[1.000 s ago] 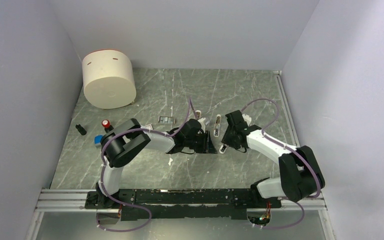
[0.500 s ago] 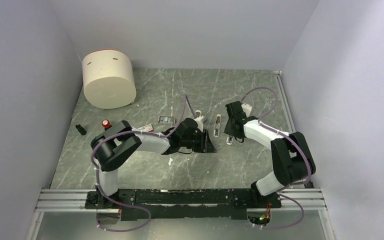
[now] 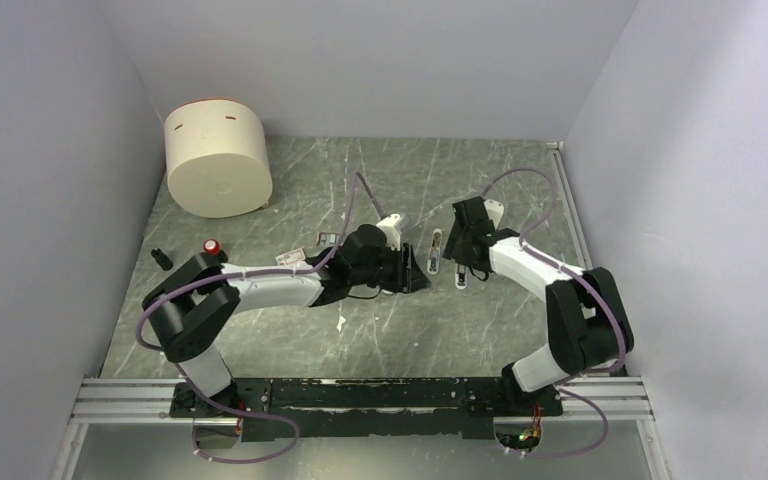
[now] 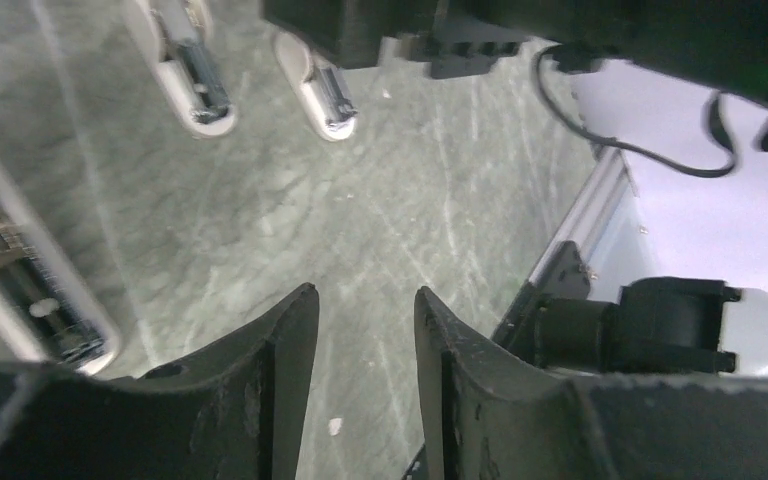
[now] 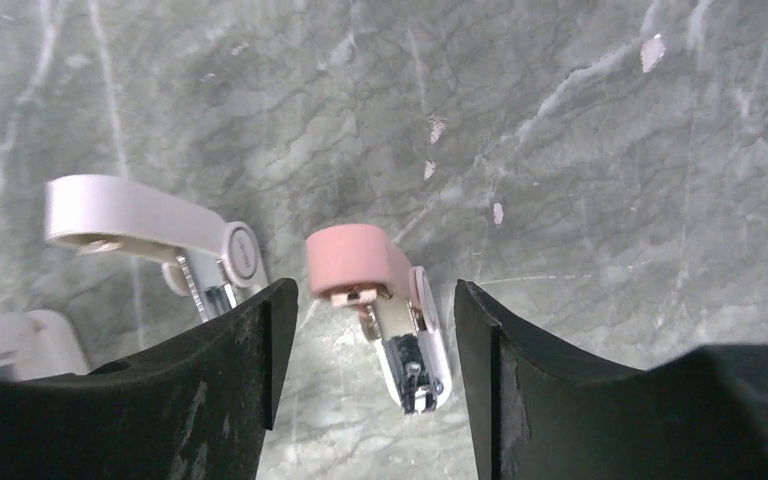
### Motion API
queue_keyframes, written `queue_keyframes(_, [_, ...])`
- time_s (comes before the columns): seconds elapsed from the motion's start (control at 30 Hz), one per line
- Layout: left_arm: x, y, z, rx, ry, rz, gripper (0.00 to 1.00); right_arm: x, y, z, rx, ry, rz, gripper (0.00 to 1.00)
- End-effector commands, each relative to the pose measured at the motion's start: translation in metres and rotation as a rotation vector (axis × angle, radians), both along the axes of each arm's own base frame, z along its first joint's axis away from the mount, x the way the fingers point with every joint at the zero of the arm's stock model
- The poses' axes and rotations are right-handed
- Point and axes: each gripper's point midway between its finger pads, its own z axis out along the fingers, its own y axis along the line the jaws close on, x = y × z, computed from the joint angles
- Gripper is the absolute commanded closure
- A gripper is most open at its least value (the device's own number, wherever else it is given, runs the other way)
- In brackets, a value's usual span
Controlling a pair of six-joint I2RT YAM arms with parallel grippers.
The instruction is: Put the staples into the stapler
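The slim white stapler (image 3: 435,248) lies in the middle of the table; in the right wrist view it shows hinged open (image 5: 150,225). A short white piece with a pink stubby end (image 5: 380,262) lies beside it (image 3: 461,278). My right gripper (image 5: 372,290) is open and straddles that pink-ended piece without touching it (image 3: 460,266). My left gripper (image 4: 365,292) is open and empty, raised over the bare table just left of the stapler (image 3: 418,272). A small dark grey block, the staples (image 3: 329,238), lies left of the left wrist. I cannot see its box.
A big cream cylinder (image 3: 218,158) stands at the back left. A red-capped piece (image 3: 212,245) and a small black piece (image 3: 163,258) lie near the left wall. Grey walls close the sides and back. A metal rail (image 3: 360,395) runs along the front.
The left arm has stretched out, and its gripper has moved up and a little back. The right gripper and the pink-ended piece have shifted back and right.
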Motion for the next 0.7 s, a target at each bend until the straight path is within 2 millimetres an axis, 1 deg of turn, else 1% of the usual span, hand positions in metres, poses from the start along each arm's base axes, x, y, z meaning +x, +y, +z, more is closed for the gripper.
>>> queue_keyframes(0.0, [0.028,0.025,0.018,0.109,-0.13,0.122,0.54,0.012,0.002,0.045,0.026,-0.106,0.012,0.37])
queue_keyframes(0.03, [0.031,0.031,0.023,0.127,-0.146,0.135,0.53,0.013,0.003,0.053,0.035,-0.123,0.019,0.37])
queue_keyframes(0.07, [0.039,0.04,0.03,0.152,-0.175,0.182,0.53,0.015,0.006,0.061,0.048,-0.143,0.031,0.37])
queue_keyframes(0.13, [0.05,0.061,0.046,0.194,-0.24,0.26,0.5,0.019,0.013,0.074,0.073,-0.181,0.072,0.42])
queue_keyframes(0.2, [0.06,0.084,0.067,0.239,-0.304,0.338,0.46,0.023,0.024,0.087,0.112,-0.212,0.132,0.48])
queue_keyframes(0.3, [0.069,0.12,0.101,0.303,-0.39,0.454,0.39,0.029,0.048,0.106,0.183,-0.266,0.22,0.53])
queue_keyframes(0.4, [0.069,0.151,0.139,0.328,-0.457,0.543,0.3,0.034,0.074,0.127,0.225,-0.322,0.306,0.54])
queue_keyframes(0.47, [0.065,0.174,0.159,0.338,-0.483,0.602,0.23,0.037,0.095,0.142,0.239,-0.36,0.367,0.54])
queue_keyframes(0.57, [0.06,0.203,0.179,0.359,-0.516,0.675,0.17,0.039,0.128,0.154,0.254,-0.388,0.465,0.54])
queue_keyframes(0.6, [0.057,0.212,0.185,0.363,-0.526,0.694,0.16,0.04,0.141,0.155,0.256,-0.389,0.497,0.54])
queue_keyframes(0.67, [0.054,0.224,0.193,0.373,-0.553,0.711,0.09,0.042,0.166,0.159,0.251,-0.4,0.551,0.54])
